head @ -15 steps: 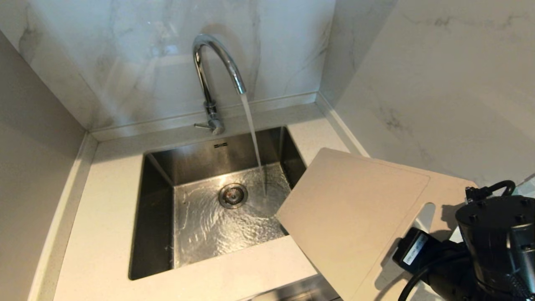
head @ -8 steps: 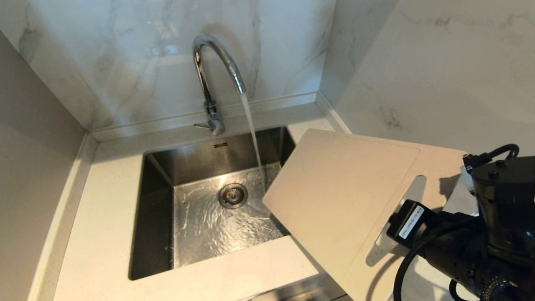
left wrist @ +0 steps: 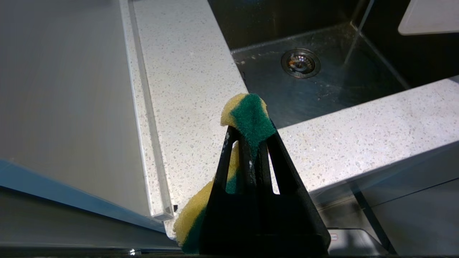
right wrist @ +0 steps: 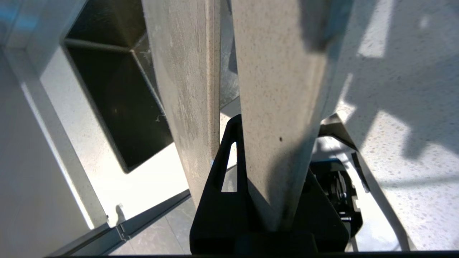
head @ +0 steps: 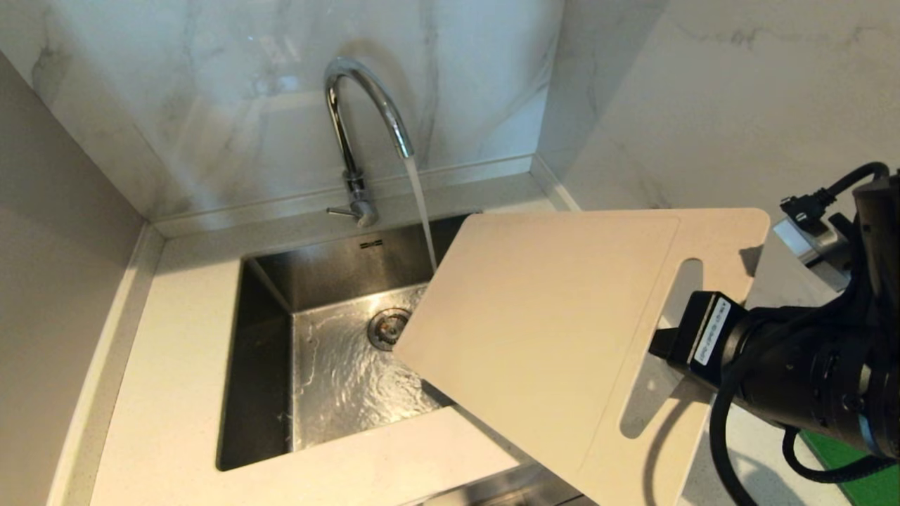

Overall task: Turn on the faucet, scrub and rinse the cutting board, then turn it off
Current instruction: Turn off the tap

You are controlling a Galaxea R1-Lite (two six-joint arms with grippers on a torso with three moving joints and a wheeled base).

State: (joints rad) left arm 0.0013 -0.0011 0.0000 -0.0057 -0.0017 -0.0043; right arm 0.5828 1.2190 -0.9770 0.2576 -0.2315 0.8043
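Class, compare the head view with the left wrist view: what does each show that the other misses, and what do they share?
Only the head view shows the faucet running and the right end effector holding the cutting board by its handle end. Only the left wrist view shows the left end effector shut on a sponge. Both show the sink, its drain and the board.

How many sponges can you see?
1. One yellow-and-green sponge, pinched in the left gripper above the countertop beside the sink. Another could be hidden behind the cutting board.
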